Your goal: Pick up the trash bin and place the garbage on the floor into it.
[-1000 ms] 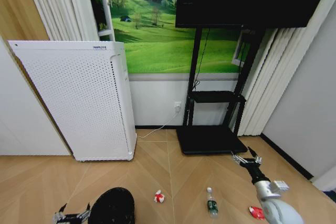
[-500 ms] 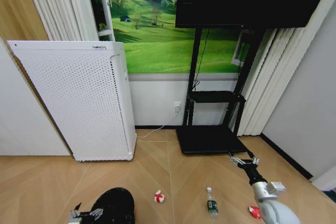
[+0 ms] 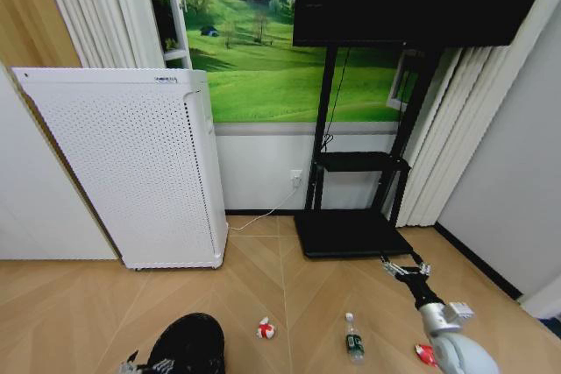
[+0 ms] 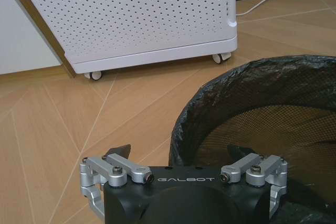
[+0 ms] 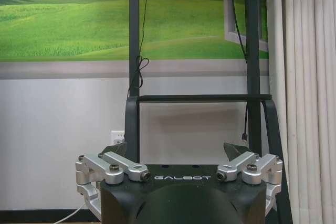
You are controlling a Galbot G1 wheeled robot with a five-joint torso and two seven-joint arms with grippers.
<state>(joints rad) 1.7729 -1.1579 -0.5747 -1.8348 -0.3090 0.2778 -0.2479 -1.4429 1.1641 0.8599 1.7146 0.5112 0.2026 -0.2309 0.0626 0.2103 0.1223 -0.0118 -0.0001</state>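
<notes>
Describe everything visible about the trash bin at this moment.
The trash bin is a small round black wastebasket standing upright on the wood floor, at the lower left of the head view, in front of the white perforated appliance. Its wall is dark mesh, lined with a crinkled black plastic bag folded over the rim. What shows of the inside holds no litter. The open left end effector straddles its near rim, one finger inside and one outside.

Wood floor: bin, wrapper, bottle, red scrap.
</notes>
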